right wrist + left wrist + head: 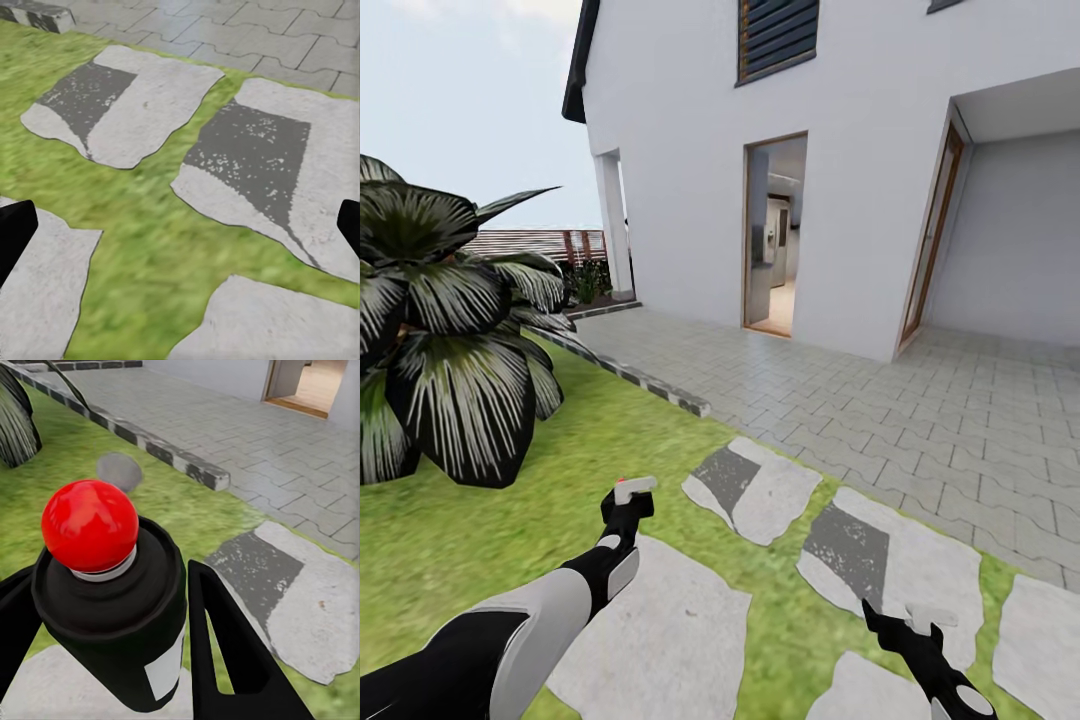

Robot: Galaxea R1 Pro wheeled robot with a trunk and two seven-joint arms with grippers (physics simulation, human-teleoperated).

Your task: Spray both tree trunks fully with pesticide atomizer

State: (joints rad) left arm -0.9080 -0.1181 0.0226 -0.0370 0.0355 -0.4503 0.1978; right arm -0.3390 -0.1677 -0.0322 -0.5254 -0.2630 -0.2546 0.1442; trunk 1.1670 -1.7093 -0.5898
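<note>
Facing the house (840, 150) across its paved patio (920, 400), you have the two trees nowhere ahead of you, so by my reading the spraying has not begun. Closer in, the lawn (450, 530) runs along the left with a big dark palm (450, 350) on it, and pale stepping stones (760, 490) cross the grass toward the patio.

The pickup looks done. Your left arm (530, 620) reaches forward low at the left, and its end effector (622, 520) is closed on the atomizer (112, 600): in the left wrist view the black can with its red button sits between the two black fingers (225, 652), which press on either side of it. So the atomizer is off the ground, held over the grass near the closest stone.

Your right end effector (908, 625) hangs low at the right, over the stones. Its fingertips sit far apart at the edges of the right wrist view, with nothing between them.

What is left, I judge, is everything after the grab: turn away from the house, find both trunks, and cover each one.
</note>
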